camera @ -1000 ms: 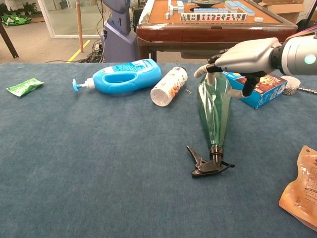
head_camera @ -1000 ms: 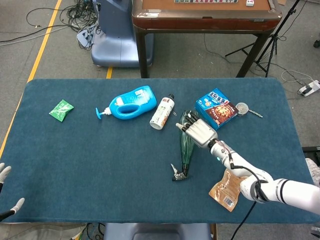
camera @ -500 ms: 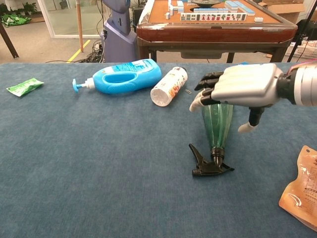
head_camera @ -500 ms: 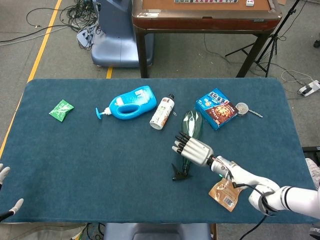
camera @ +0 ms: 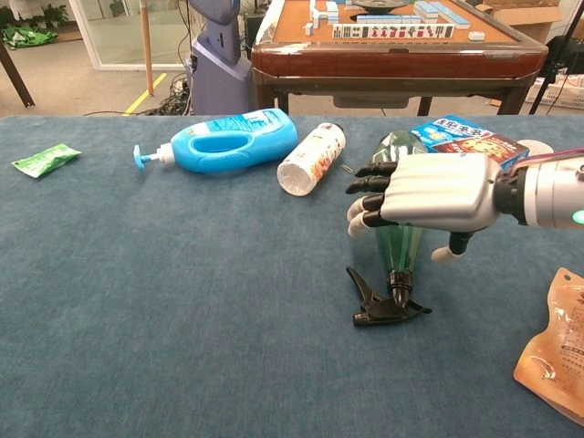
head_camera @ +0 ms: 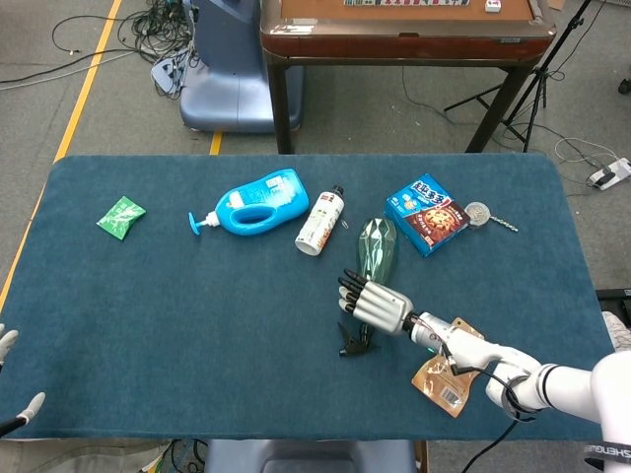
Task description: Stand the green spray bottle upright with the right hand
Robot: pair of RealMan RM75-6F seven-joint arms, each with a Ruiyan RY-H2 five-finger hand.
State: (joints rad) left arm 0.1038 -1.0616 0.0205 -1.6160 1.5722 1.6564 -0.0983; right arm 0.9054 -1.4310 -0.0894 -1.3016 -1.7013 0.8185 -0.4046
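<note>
The green spray bottle (head_camera: pixel 376 246) lies on its side on the blue table (head_camera: pixel 197 325), its wide base pointing away from me. Its black trigger head (camera: pixel 382 307) points toward me. My right hand (head_camera: pixel 375 304) hovers over the bottle's narrow neck end with fingers spread and holds nothing. In the chest view the right hand (camera: pixel 429 192) covers the bottle's middle, with the thumb hanging down on the bottle's right side. The green body (camera: pixel 401 251) shows below the palm. Only fingertips of my left hand (head_camera: pixel 8 343) show at the table's near left edge, apart and empty.
A blue detergent bottle (head_camera: pixel 254 202) and a white bottle (head_camera: pixel 319 222) lie to the left of the spray bottle. A blue cookie box (head_camera: pixel 427 213) sits just behind it on the right. A brown pouch (head_camera: pixel 444 374) lies under my right forearm, and a green packet (head_camera: pixel 120 217) at far left.
My right hand has slid from the bottle's wide base down along it toward the neck and trigger end. The bottle has shifted slightly and still lies flat.
</note>
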